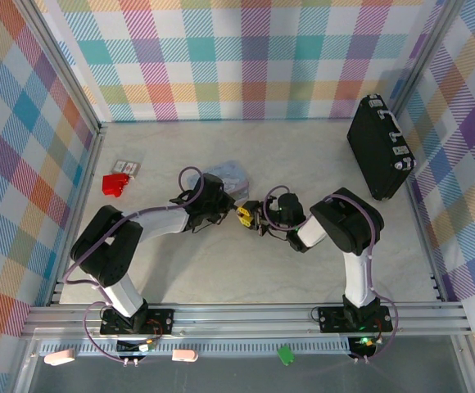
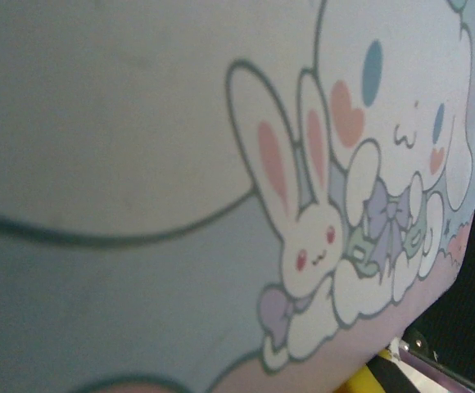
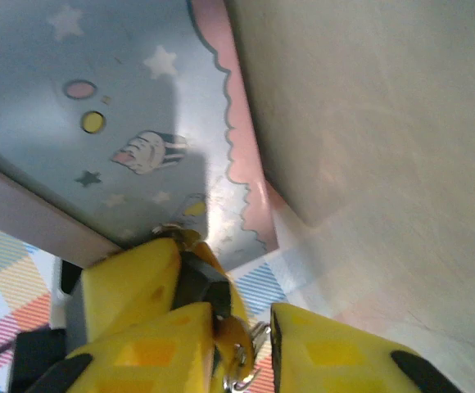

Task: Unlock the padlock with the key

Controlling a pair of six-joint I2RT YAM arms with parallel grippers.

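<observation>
The tiny black padlock is pinched between the yellow fingers of my left gripper, just in front of the pastel cartoon tin. The key, with a thin silvery ring hanging from it, sits at the padlock's lower end. It lies between the fingers of my right gripper, against the left finger. The right finger stands a small gap away from it, so this gripper is open. In the top view both grippers meet tip to tip at mid table. The tin's bunny print is pressed close to the left wrist camera.
A large black case with silver latches leans against the right wall. A red plastic item and a small packet lie at the left. Plaid walls enclose the table on three sides.
</observation>
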